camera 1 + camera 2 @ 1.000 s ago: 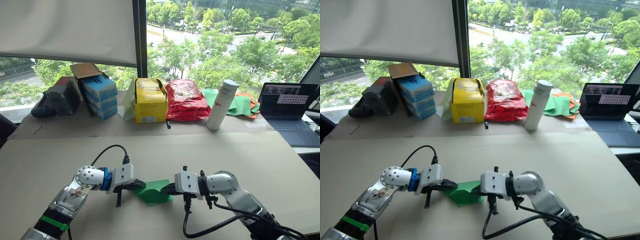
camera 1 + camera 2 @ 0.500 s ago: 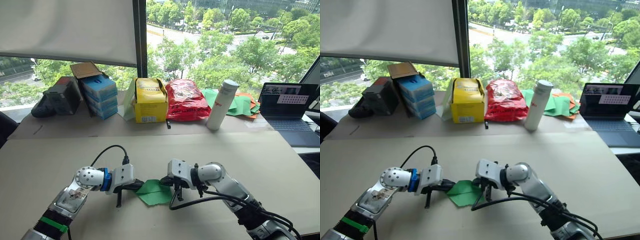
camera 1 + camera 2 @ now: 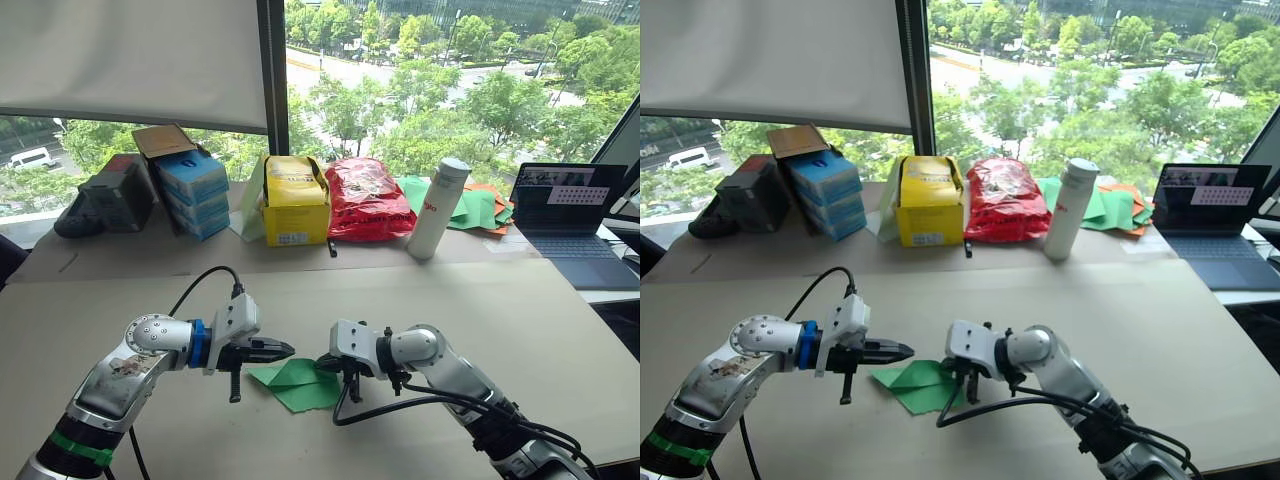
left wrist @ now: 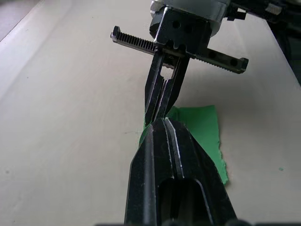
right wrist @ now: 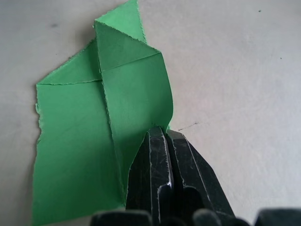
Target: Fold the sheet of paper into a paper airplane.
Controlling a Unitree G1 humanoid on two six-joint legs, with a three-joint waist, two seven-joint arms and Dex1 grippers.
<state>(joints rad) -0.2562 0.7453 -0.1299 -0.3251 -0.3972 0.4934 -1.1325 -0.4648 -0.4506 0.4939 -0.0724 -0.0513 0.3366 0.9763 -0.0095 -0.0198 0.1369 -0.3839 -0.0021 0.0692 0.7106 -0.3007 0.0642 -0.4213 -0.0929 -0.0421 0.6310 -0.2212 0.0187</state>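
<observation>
So far the sheet of paper lies partly folded on the table, corner flaps in, no slim wedge yet. The right gripper, fingers together, presses its right edge; the left gripper, closed and empty, hovers just beside it

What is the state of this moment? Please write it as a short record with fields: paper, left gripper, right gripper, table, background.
paper: sheet of paper, partly folded, flat on table
left gripper: left gripper shut, tips over the paper's left edge, nothing gripped
right gripper: right gripper shut, tips pressing on the paper's right part
table: beige table
background: yellow box, red bag, white bottle, laptop
</observation>
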